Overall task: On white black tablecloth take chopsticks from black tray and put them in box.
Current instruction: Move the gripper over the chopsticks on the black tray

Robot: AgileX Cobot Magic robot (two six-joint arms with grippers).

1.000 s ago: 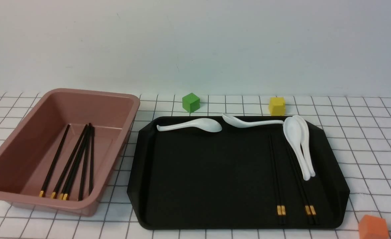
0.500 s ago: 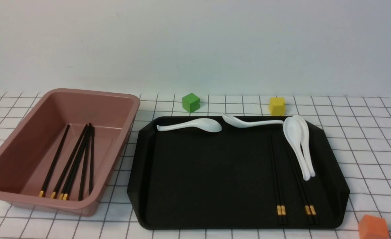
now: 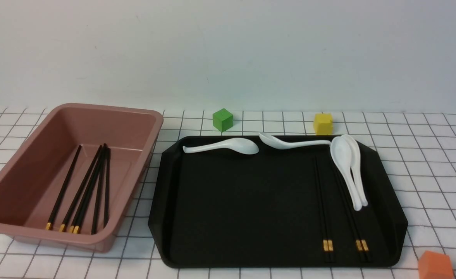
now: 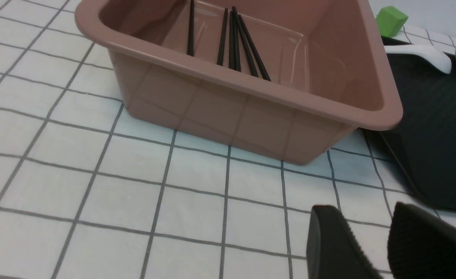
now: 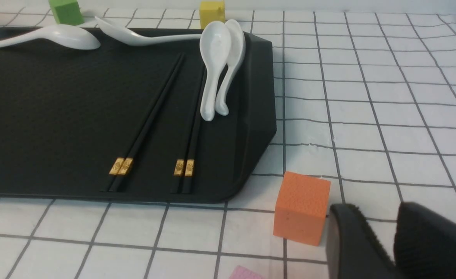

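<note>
On the checked tablecloth (image 3: 437, 162) the black tray (image 3: 243, 201) holds two pairs of black chopsticks (image 3: 326, 209) with gold bands, side by side near its right edge; the right wrist view shows them too (image 5: 150, 112). The pink box (image 3: 142, 116) stands to the tray's left with several chopsticks (image 3: 84, 190) lying in it. Neither gripper shows in the front view. My left gripper (image 4: 363, 211) hovers open over bare cloth, just short of the box's (image 4: 251, 87) near wall. My right gripper (image 5: 377, 211) is open and holds nothing, over cloth beside the tray's (image 5: 57, 116) near right corner.
Several white spoons (image 3: 346, 166) lie along the tray's far and right side. A green cube (image 3: 222, 119) and a yellow cube (image 3: 323, 123) sit behind the tray. An orange cube (image 5: 301, 207) stands right beside my right gripper's fingers. A pink scrap (image 5: 243, 273) lies nearby.
</note>
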